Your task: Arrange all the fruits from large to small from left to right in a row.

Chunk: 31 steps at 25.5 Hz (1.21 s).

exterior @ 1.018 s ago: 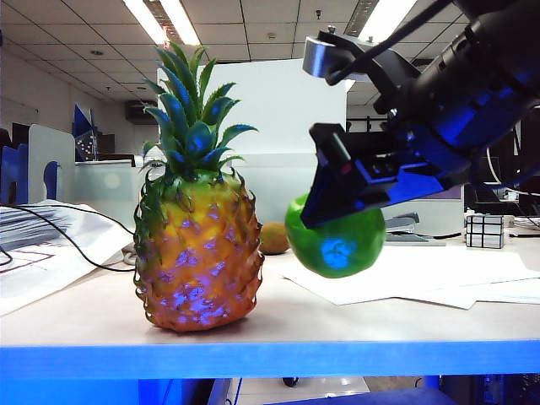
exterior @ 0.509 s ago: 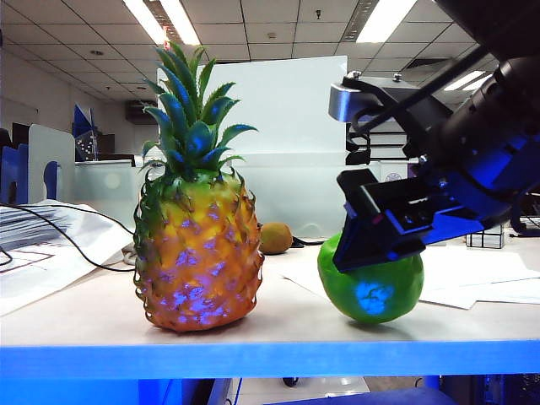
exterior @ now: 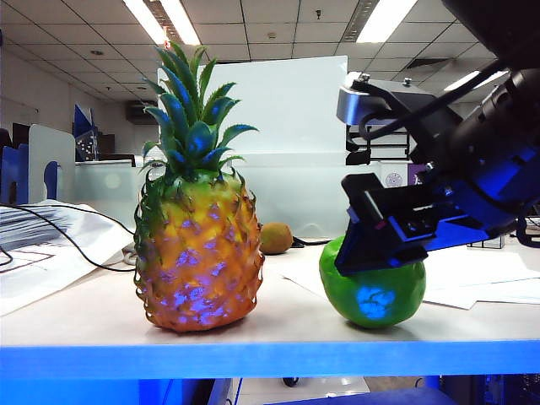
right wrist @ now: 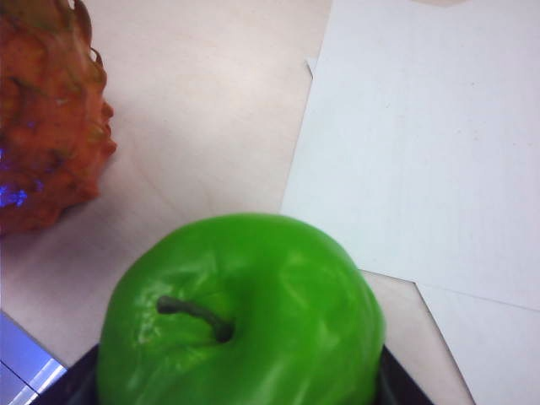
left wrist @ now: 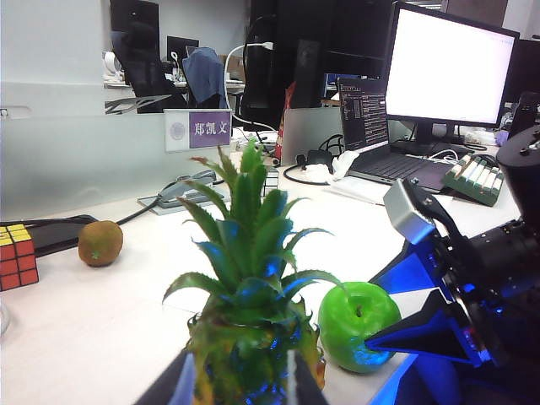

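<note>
Right, status:
right gripper (exterior: pixel 371 283): jaws clamped on the apple (exterior: pixel 372 291), apple down on the table (exterior: pixel 278 325) right of the pineapple (exterior: pixel 198 261)
left gripper (left wrist: pixel 238 384): partly open, empty, above the pineapple crown
kiwi (exterior: pixel 275 238): behind the pineapple, left of the apple; right arm nearer

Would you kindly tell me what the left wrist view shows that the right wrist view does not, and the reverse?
Only the left wrist view shows the small brown fuzzy kiwi, the multicoloured puzzle cube, the pineapple's green spiky crown, the right gripper on the apple, and the left gripper's fingertips, apart. Only the right wrist view shows the white paper sheets beside the apple. Both show the glossy green apple and the orange-yellow pineapple on the table.
</note>
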Motion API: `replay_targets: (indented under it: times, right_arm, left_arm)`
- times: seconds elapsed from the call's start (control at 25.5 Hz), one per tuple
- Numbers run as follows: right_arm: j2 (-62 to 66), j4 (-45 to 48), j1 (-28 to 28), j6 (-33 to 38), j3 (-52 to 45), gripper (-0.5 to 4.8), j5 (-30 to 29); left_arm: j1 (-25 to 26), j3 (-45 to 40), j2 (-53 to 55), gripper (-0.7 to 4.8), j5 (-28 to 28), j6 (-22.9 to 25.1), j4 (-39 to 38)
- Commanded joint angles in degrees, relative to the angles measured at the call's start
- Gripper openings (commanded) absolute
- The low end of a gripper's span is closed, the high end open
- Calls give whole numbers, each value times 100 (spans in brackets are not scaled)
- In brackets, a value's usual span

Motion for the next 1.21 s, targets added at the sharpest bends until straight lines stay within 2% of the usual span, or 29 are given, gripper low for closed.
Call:
replay_targets:
  times: [0.04, 0.12, 0.2, 0.35, 0.51, 0.55, 0.67, 0.7, 1.06, 1.21]
  right_arm:
    - [-24, 57, 2, 107, -28, 51, 9]
    - [-24, 57, 0, 109, -28, 151, 11]
    - [-24, 59, 0, 109, -26, 219, 13]
    - [-24, 68, 0, 111, -26, 271, 17]
    - [-24, 162, 0, 111, -26, 285, 149]
    - [-24, 197, 0, 111, -26, 307, 179]
    - [-24, 302, -4, 114, -26, 455, 181]
    - [-24, 319, -15, 129, -26, 474, 181]
    - [-24, 402, -26, 127, -26, 473, 186]
    - [-24, 761, -61, 118, -26, 479, 227]
  left_arm:
    - [2, 7, 2, 152, 37, -15, 77]
    - [2, 7, 2, 152, 37, -15, 77]
    - [2, 7, 2, 152, 37, -15, 77]
    - [2, 7, 2, 152, 37, -15, 77]
    - [2, 7, 2, 152, 37, -17, 77]
    - [2, 7, 2, 152, 37, -17, 77]
    - [2, 7, 2, 152, 39, -17, 77]
    - [2, 7, 2, 152, 39, -17, 77]
    - [2, 7, 2, 152, 37, -17, 74]
    - [2, 7, 2, 152, 37, -17, 74]
